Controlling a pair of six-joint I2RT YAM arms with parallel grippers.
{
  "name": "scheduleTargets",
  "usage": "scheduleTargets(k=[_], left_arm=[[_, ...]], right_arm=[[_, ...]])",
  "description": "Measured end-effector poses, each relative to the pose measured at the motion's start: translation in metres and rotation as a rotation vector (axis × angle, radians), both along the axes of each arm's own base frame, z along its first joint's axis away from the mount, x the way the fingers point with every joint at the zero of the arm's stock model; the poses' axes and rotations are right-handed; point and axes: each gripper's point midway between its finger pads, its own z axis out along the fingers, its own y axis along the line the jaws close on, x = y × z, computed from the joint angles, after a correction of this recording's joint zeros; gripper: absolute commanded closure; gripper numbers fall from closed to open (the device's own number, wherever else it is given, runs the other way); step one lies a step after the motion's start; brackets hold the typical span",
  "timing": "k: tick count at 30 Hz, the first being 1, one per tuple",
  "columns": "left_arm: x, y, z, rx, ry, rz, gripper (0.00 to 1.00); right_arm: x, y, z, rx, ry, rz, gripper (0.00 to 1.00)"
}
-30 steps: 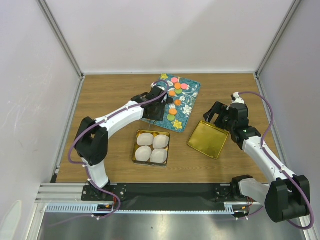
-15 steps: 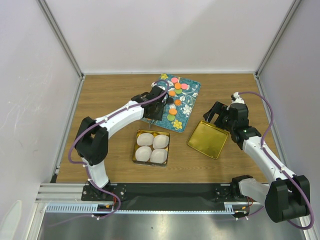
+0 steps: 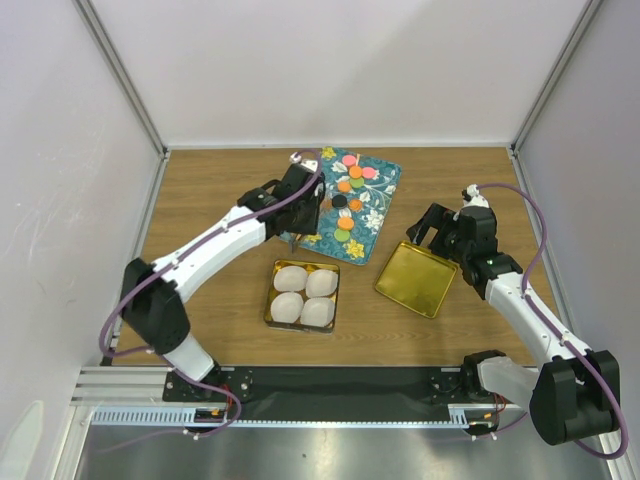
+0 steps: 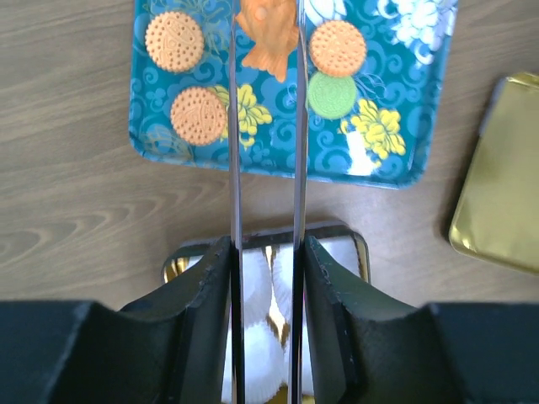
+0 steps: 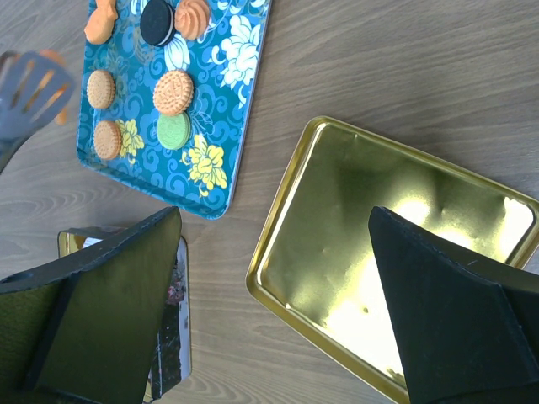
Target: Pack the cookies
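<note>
The cookies point(image 3: 350, 182) lie on the teal flowered tray point(image 3: 384, 196): orange, green, pink and black discs. My left gripper point(image 3: 304, 212) is raised over the tray's left edge and is shut on metal tongs point(image 4: 299, 126). An orange cookie point(image 4: 268, 40) sits between the tong blades near their tips. Orange discs point(image 4: 174, 40) and a green one point(image 4: 331, 94) lie on the tray point(image 4: 404, 126) beyond. The gold tin point(image 3: 269, 296) with white paper cups point(image 3: 304, 294) is below the left gripper point(image 4: 265, 252). My right gripper point(image 5: 274, 215) is open and empty above the gold lid point(image 5: 396, 252).
The gold lid point(image 3: 417, 278) lies upside down right of the tin, close to the tray's near corner. White walls with metal posts close the table on three sides. The slotted tong head point(image 5: 29, 84) shows at the left of the right wrist view, beside the tray point(image 5: 227, 109).
My left arm has swung out to the left and its gripper has lifted and drawn back a little from the cookies, still holding the tongs. The right arm has not moved.
</note>
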Motion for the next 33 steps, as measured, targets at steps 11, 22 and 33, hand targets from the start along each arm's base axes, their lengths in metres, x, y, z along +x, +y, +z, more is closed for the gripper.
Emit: scheduleTargets(k=[11,22,33], left_arm=[[-0.094,0.035,0.038,-0.058,-0.056,-0.052,0.66],[-0.169,0.068,-0.005,-0.054,0.038,-0.037,0.65],[-0.179,0.076,-0.036,-0.039,0.088,0.019,0.59]], right_arm=[[0.000,0.000,0.000,0.001,0.000,0.001,0.00],[0.000,0.000,-0.001,0.000,0.003,0.001,0.00],[-0.001,0.003,-0.004,-0.002,0.011,0.010,0.00]])
